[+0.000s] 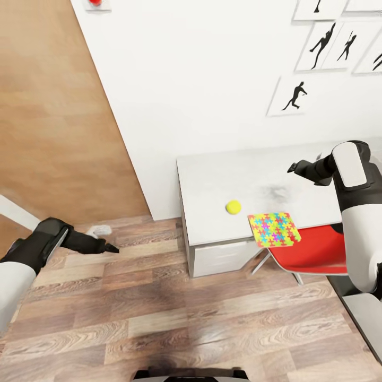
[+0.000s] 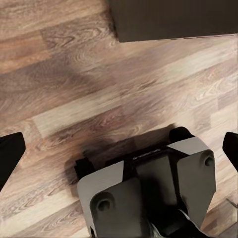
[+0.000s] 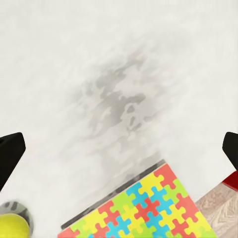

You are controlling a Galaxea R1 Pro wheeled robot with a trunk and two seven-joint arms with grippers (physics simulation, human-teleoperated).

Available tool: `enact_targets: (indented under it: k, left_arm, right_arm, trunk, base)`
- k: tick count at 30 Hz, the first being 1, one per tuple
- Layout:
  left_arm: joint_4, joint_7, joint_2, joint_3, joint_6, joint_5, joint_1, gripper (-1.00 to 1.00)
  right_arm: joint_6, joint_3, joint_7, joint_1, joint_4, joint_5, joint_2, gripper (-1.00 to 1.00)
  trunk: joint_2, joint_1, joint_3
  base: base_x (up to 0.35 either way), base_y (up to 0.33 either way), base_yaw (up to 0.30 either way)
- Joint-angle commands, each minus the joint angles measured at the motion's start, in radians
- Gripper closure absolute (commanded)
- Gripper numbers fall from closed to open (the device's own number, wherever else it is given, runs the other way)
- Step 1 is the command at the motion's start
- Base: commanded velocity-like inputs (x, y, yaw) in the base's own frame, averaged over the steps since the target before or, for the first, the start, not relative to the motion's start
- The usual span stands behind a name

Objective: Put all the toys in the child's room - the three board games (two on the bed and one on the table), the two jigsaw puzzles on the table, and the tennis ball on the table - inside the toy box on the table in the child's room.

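My right gripper [image 1: 293,168] hangs spread and empty over the table [image 1: 212,180]; the tennis ball [image 1: 233,207] and jigsaw puzzle [image 1: 274,229] there await boxing.

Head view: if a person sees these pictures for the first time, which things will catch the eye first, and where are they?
The brightest thing is the multicoloured jigsaw puzzle, lying at the front edge of the pale table and overhanging it slightly above the red chair. The small yellow-green tennis ball sits on the table top beside it, apart from it. The right gripper hovers open over the table, while the left gripper hangs above the wooden floor.
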Motion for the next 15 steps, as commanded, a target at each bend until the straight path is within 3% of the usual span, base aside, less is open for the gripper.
enact_targets:
  k: [1,8,9,13,15]
  left_arm:
    - [0.001,0.017,-0.006,0.015,-0.013,-0.008,0.012,-1.0]
    - [0.081,0.199,-0.065,0.15,-0.164,-0.007,0.113,-1.0]
    - [0.114,0.244,-0.085,0.18,-0.219,-0.006,0.136,-1.0]
    - [0.184,0.345,-0.131,0.223,-0.327,-0.007,0.177,-1.0]
    - [0.236,0.432,-0.157,0.24,-0.401,-0.006,0.203,-1.0]
  right_arm:
    - [0.003,0.0,-0.01,-0.001,-0.001,-0.011,0.0,-1.0]
    - [0.005,0.0,-0.009,0.0,-0.001,-0.013,0.002,-1.0]
    - [0.005,0.0,-0.009,0.005,-0.001,-0.013,0.003,-1.0]
    - [0.005,0.0,-0.009,0.034,-0.001,-0.012,0.006,-1.0]
    - [0.005,0.0,-0.009,0.057,-0.005,-0.012,0.007,-1.0]
  trunk:
    - [-0.002,0.001,0.0]
    - [-0.002,0.001,0.012]
    - [-0.002,0.001,0.014]
    - [-0.002,0.001,0.02]
    - [-0.002,0.001,0.024]
  base:
    - [0.0,0.0,0.0]
    - [0.0,0.0,0.0]
    - [0.0,0.0,0.0]
    - [0.0,0.0,0.0]
    - [0.0,0.0,0.0]
